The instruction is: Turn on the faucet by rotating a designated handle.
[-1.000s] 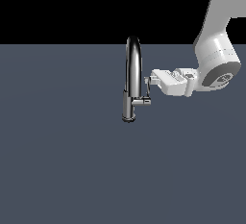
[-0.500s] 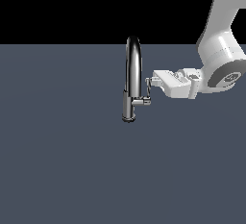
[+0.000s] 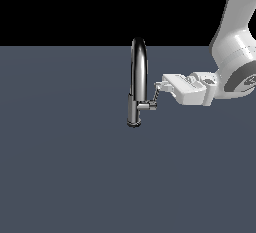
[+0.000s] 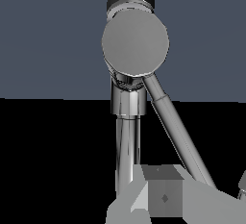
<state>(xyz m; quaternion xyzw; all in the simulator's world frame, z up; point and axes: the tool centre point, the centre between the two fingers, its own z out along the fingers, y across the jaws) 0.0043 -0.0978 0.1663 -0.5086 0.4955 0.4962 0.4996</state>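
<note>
the faucet (image 3: 138, 77) stood upright near the middle of the dark matte tabletop (image 3: 65, 167). the end effector (image 3: 159, 86) sat level at the tip of the handle (image 3: 155, 97), apparently to push it round. whether it was open or gripping could not be told. the handle was a thin chrome lever on a short stub; the spout was arched and glossy.

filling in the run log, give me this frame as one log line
phase: at handle | gripper: tip at upper end of handle, contact unclear | faucet: upright | water: none seen
</note>
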